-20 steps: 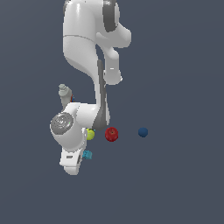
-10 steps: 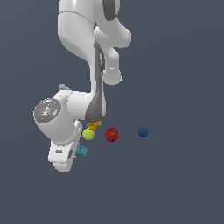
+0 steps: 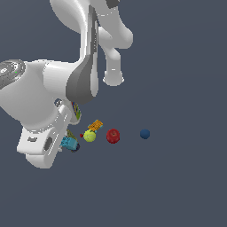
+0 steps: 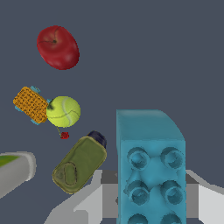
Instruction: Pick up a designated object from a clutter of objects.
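One teal brick [image 4: 151, 168] fills the wrist view close to the camera, studs facing it, sitting between the pale fingers [image 4: 85, 205] of the gripper [image 3: 66, 144], which look clamped on it. In the exterior view, the apple [image 3: 113, 135] lies at 3 o'clock from the brick.

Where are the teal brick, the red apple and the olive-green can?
teal brick [image 4: 151, 168]: wrist view, studded top face.
red apple [image 4: 57, 47]: wrist view, middle of its skin.
olive-green can [image 4: 79, 164]: wrist view, its side wall.
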Motion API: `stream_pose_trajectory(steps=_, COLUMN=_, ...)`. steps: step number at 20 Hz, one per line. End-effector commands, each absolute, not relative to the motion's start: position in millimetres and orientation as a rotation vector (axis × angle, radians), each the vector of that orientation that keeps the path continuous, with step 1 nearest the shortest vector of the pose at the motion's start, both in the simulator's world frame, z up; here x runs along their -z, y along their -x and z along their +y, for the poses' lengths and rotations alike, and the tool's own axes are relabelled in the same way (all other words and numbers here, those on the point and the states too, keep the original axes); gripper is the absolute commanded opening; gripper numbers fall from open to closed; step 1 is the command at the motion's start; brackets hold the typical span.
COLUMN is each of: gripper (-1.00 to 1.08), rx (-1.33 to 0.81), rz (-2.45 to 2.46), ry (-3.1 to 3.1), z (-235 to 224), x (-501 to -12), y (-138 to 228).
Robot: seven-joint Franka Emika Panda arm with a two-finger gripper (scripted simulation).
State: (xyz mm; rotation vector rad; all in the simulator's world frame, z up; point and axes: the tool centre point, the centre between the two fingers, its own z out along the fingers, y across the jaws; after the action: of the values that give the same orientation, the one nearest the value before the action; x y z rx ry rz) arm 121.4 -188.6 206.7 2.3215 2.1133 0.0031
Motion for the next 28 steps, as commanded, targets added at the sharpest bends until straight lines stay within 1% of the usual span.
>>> stream_pose_trajectory(steps=1, gripper=-1.0, rx=-0.004, rz=2.114, ry=-2.321, z=-194, x=-236, y=-122)
stream_pose_trajectory(steps=9, gripper=-1.0, rx=-0.003, rz=2.115, ry=-2.322, z=-213, x=-318, y=-128)
stream_pose_trajectory(steps=15, gripper=-1.0, rx=-0.002, rz=2.115, ry=-2.322, z=-223, x=-365, y=-132)
stream_pose_trajectory(steps=21, gripper=-1.0, rx=-0.001, rz=2.115, ry=-2.323, z=-231, x=-396, y=-135)
stream_pose_trajectory(steps=28, gripper=-1.0, rx=-0.001, rz=2.115, ry=-2.323, z=-235, x=-414, y=-138)
